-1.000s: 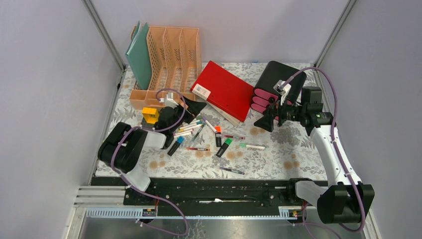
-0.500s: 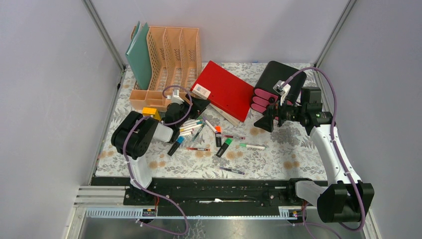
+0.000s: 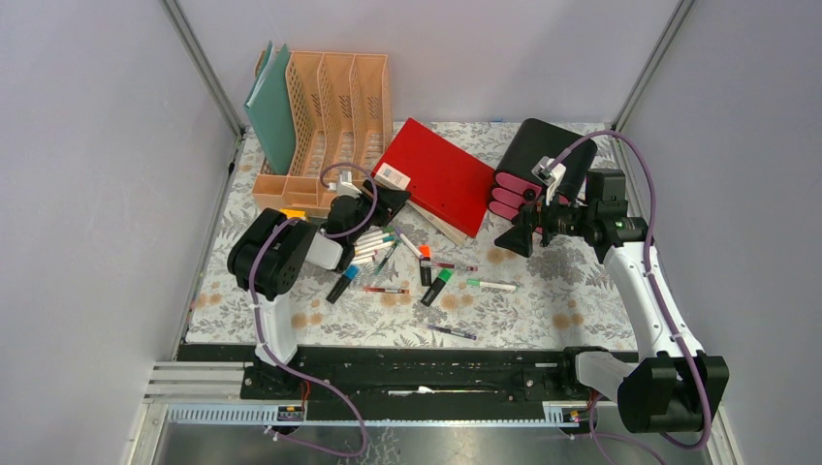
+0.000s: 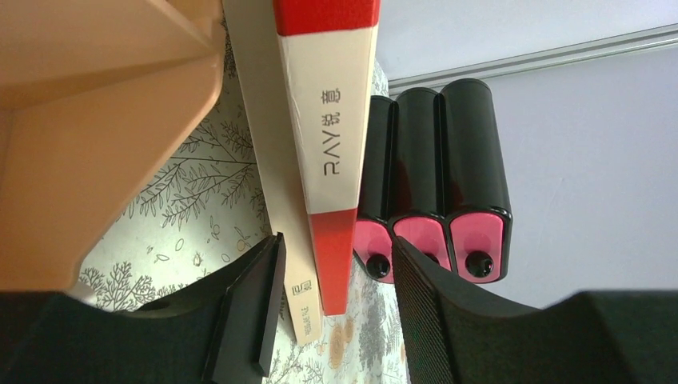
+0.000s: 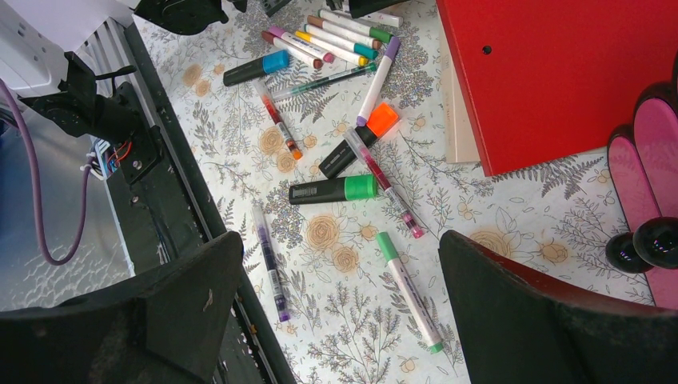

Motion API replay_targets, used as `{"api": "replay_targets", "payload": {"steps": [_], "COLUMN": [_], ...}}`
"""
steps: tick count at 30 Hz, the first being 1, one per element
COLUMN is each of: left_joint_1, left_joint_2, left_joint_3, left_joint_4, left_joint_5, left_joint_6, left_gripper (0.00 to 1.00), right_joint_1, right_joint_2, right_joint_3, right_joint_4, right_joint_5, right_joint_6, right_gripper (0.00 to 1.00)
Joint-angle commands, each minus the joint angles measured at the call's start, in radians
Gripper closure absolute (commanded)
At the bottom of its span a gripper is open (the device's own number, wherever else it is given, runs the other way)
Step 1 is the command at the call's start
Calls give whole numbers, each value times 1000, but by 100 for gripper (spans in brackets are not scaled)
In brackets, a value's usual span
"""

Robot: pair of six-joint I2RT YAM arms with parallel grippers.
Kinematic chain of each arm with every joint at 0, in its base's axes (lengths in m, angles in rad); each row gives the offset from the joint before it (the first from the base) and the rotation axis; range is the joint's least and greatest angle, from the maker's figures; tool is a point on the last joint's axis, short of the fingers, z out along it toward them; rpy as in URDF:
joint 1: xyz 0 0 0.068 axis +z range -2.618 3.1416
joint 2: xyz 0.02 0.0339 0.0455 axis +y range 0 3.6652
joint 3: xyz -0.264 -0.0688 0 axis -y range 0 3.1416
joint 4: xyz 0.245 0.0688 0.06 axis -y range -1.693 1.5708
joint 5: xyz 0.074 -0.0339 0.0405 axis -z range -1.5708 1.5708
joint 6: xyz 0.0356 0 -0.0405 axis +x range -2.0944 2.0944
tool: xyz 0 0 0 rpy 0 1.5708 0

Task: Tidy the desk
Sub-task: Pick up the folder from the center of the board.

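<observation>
File rack (image 3: pixel 334 107) back left on desk (image 3: pixel 543 291), binder (image 3: pixel 436 174) beside it, drawer box (image 3: pixel 533 165) right, pens (image 3: pixel 407 262) in front

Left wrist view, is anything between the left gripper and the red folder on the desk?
Yes, partly. The red folder sits edge-on inside the open left gripper, but a beige book lies against it, between the folder and one finger. Nothing visible on the other side.

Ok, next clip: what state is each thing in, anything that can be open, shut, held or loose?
Left gripper, open, astride the red book's corner, not clamped.
Right gripper, open wide, empty, above the pens.
Red book, closed, lying on a beige book.
Drawer box, pink drawers shut.
File rack, upright, green folder at its left end.
Pens, loose on the desk, caps on where they show.
</observation>
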Motion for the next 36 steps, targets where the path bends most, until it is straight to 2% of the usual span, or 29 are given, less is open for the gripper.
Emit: {"api": "replay_targets", "payload": {"steps": [1,8,18,24,30,36], "left_joint_1": [-3,-5,-6,-6,-9,-15], "left_joint_2": [19,47,91,120,129,97], "left_joint_3": [55,100,149,176,200,206], "left_joint_4": [63,42,18,1,-8,-13], "left_joint_5": [-19,-27,-38,-72,-80,-68], "left_joint_6": [-10,-30,-58,-83,-63,37], "left_gripper": [44,49,44,46,60,82], "right_joint_1": [1,2,1,1,1,1], "right_joint_2": [-2,-5,-9,-11,-14,-15], "right_joint_3": [14,16,16,16,16,16], "right_joint_4": [4,1,1,0,-1,-2], "right_joint_5": [-22,-22,-24,-25,-25,-27], "right_joint_6": [-19,-22,-22,-22,-22,-22], "right_gripper": [0,0,0,0,0,0]}}
